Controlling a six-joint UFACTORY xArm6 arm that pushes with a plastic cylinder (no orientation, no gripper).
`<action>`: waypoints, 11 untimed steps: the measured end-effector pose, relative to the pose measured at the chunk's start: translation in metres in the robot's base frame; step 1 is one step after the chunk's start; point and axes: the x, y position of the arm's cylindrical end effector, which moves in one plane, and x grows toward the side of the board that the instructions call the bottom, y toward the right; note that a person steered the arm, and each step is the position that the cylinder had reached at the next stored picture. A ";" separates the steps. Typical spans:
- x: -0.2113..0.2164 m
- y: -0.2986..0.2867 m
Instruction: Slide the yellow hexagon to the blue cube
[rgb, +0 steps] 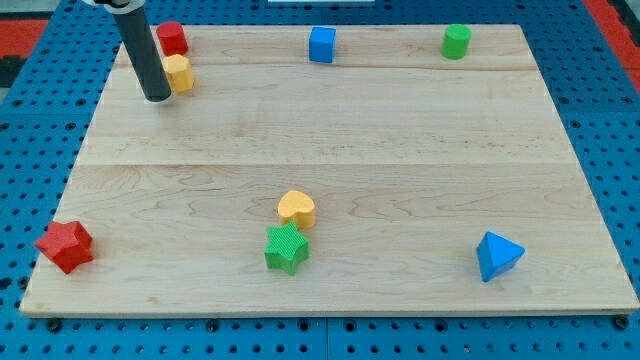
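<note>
The yellow hexagon (179, 73) lies near the board's top left corner, just below a red block (172, 38). The blue cube (321, 45) stands at the top edge, middle of the view, well to the right of the hexagon. My tip (157, 97) rests on the board just left of and slightly below the yellow hexagon, touching or nearly touching its left side; the dark rod rises up and to the left from it.
A green cylinder (456, 41) stands at the top right. A yellow heart (296, 209) and a green star (286, 248) sit together at bottom centre. A red star (66, 246) is at bottom left, a blue triangular block (497, 256) at bottom right. The wooden board (400, 140) lies on a blue pegboard.
</note>
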 end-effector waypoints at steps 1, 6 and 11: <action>0.000 0.000; -0.016 -0.051; -0.013 0.047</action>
